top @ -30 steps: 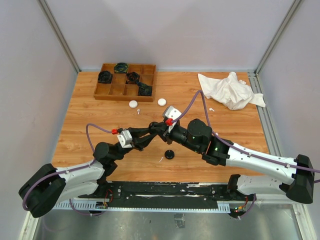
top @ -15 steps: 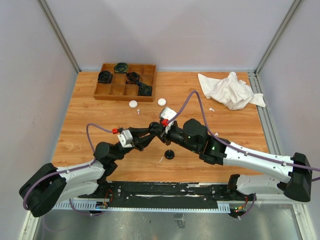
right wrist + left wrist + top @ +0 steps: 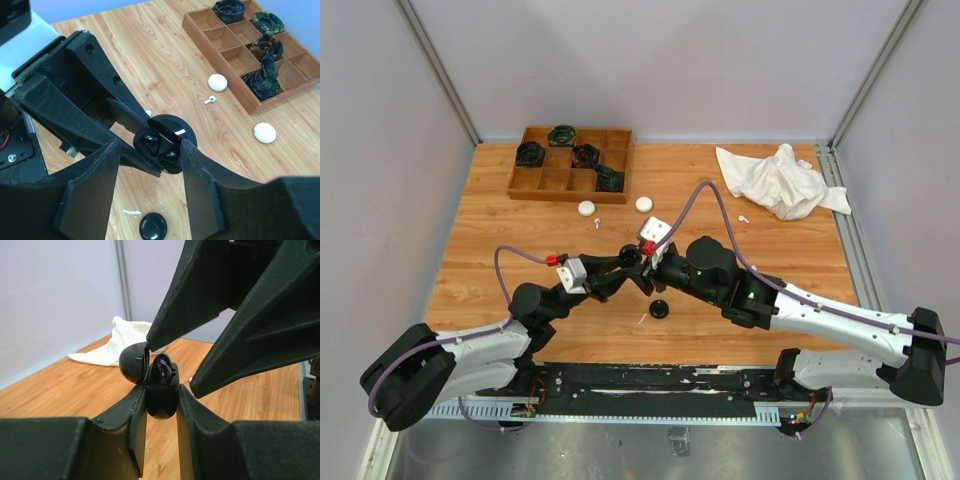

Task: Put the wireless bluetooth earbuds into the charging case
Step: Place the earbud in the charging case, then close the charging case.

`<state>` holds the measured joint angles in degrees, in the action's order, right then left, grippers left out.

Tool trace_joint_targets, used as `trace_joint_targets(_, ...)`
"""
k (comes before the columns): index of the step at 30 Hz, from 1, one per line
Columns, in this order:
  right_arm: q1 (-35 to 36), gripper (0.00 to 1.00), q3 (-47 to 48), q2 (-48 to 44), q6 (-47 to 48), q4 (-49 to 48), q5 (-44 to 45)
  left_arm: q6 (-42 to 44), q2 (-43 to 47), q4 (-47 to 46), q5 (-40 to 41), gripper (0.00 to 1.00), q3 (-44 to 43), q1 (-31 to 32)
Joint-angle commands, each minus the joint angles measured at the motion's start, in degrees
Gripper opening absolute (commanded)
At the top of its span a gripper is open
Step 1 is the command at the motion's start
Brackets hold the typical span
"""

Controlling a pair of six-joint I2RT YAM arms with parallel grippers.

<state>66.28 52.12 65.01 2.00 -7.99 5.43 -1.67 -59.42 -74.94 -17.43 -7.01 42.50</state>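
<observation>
The left claw (image 3: 161,390) holds the black charging case (image 3: 161,407) between its fingers. The right claw (image 3: 172,367), just above, runs off the top and right edges and covers part of the white cloth (image 3: 115,342) beyond. In the right wrist view, the wooden tray (image 3: 226,39) beyond that claw is cut by the edge, and the dark lumps (image 3: 262,82) in it cannot be identified. From above, the case is barely distinguishable where both claws meet. The white specks (image 3: 642,318) on the table (image 3: 500,250) near them are too small to name.
</observation>
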Motion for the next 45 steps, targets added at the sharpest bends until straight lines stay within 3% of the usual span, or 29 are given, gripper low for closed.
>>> trace_joint_targets(1, -2.4, 0.55, 3.9, -2.5, 2.1, 6.3, -4.5, -0.8, -0.3, -1.7, -1.1, 0.0, 0.0, -0.2)
trace_joint_targets(10, -16.5, 0.7, 6.7, -3.9, 1.4, 14.7, -28.5, -2.0, -2.8, 2.0, -10.3, 0.0, -2.4, -0.3)
trace_joint_targets(19, -21.6, 0.77, 7.8, -0.5, 1.6, 16.3, -45.2, -2.4, -3.7, 2.2, -14.7, 0.0, -3.8, -0.3)
trace_joint_targets(26, -21.6, 0.77, 9.2, 4.2, 3.0, 18.2, -51.9, -3.0, -3.7, 2.2, -16.9, 0.0, -4.5, -0.2)
trace_joint_targets(34, -21.6, 0.75, 9.7, 3.9, 4.9, 21.7, -56.0, -5.1, -4.2, 6.0, -12.7, 0.0, -5.7, -0.2)
trace_joint_targets(45, -21.6, 0.76, 7.6, 0.2, 6.5, 24.0, -50.0, -11.4, -6.1, 9.4, -9.7, 0.0, -6.4, -0.3)
